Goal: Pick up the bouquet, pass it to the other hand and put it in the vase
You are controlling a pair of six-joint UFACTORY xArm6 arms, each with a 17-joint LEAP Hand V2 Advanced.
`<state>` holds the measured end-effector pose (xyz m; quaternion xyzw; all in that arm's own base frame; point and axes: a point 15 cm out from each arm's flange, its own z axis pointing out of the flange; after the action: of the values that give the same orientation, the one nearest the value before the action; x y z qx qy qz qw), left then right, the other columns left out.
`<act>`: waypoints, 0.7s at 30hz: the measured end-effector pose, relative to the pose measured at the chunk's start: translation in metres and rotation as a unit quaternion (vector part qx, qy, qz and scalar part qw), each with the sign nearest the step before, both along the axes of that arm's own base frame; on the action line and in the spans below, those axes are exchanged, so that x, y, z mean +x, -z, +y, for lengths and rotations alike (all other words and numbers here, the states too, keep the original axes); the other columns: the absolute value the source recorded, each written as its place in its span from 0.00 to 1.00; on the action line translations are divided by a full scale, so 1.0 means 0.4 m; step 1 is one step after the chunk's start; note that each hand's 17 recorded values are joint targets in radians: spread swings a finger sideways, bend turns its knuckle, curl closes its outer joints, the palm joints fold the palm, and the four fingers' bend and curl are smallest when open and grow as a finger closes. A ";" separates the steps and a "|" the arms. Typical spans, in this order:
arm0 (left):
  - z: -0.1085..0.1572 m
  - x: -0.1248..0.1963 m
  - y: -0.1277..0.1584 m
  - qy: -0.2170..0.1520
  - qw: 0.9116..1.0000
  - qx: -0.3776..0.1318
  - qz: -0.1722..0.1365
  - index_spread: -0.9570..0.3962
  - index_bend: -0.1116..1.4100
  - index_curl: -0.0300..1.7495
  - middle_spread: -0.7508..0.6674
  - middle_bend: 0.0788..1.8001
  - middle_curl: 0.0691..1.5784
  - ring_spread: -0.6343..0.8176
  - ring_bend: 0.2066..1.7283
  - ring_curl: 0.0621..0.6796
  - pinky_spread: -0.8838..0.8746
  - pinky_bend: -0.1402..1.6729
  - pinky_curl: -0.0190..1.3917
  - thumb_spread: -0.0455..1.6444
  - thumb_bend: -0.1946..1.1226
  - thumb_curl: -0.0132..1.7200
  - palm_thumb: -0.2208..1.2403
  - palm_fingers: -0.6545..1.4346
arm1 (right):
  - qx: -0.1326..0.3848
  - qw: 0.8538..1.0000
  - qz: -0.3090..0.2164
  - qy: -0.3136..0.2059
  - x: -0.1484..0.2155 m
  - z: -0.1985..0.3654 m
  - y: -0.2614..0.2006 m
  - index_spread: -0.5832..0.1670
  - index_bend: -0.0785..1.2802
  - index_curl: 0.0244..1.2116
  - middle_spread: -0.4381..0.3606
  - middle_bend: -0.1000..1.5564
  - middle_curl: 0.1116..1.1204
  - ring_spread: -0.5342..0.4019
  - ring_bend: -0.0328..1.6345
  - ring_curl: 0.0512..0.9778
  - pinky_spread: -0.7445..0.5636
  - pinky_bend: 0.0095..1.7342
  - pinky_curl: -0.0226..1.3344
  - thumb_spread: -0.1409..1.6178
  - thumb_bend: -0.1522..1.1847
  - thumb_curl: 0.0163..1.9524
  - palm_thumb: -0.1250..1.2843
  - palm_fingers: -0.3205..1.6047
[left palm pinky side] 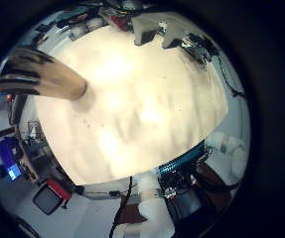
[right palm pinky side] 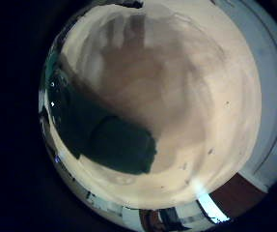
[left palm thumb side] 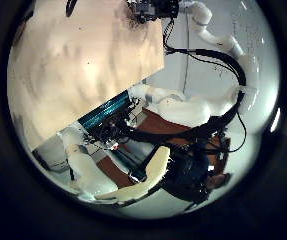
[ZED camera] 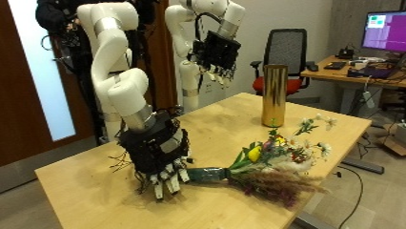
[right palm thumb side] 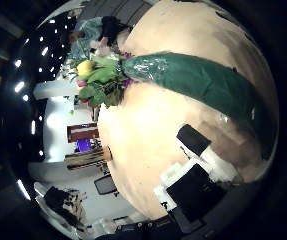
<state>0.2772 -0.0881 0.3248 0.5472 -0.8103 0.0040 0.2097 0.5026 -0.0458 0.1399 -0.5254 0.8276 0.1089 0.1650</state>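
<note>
A bouquet (ZED camera: 276, 160) of yellow, white and purple flowers lies on the wooden table (ZED camera: 102, 181), its stem end in a dark green wrap (ZED camera: 211, 175). My right hand (ZED camera: 159, 157) hangs low over the table right at the wrap's end, fingers pointing down and open, not closed on it. The right palm views show the wrap (right palm thumb side: 198, 85) (right palm pinky side: 119, 140) close by and the flowers (right palm thumb side: 98, 75) beyond it. A tall golden vase (ZED camera: 273, 95) stands upright at the table's far side, and also shows as the vase (left palm pinky side: 48, 77) in the left little finger side view. My left hand (ZED camera: 215, 57) hovers high near the vase, open and empty.
An office chair (ZED camera: 290, 52) and a desk with a monitor (ZED camera: 385, 33) stand beyond the table's far edge. The table's edge (left palm thumb side: 103, 105) shows below my left palm.
</note>
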 end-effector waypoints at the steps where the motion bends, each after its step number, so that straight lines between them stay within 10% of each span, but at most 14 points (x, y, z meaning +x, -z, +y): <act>1: -0.001 0.001 0.001 0.001 1.000 0.001 0.001 0.82 0.18 0.17 0.88 0.06 0.14 0.86 0.17 0.25 0.85 0.22 0.24 0.50 0.12 0.19 0.29 0.30 | 0.000 1.000 0.002 -0.001 -0.001 0.002 0.004 0.70 0.17 0.18 0.79 0.26 0.24 0.75 0.35 0.23 0.76 0.26 0.23 0.64 0.10 0.23 0.65 0.22; 21: -0.001 -0.003 0.000 0.001 1.000 0.001 0.005 0.82 0.18 0.17 0.88 0.06 0.14 0.86 0.16 0.25 0.85 0.21 0.24 0.50 0.12 0.19 0.29 0.30 | 0.037 0.996 0.070 -0.040 -0.011 0.048 0.007 0.68 0.18 0.22 0.77 0.28 0.24 0.67 0.36 0.21 0.73 0.19 0.21 0.63 0.10 0.26 0.69 0.31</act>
<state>0.2760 -0.0886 0.3248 0.5462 -0.8100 0.0004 0.2135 0.4982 -0.0266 0.1369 -0.5423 0.8110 0.1829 0.1214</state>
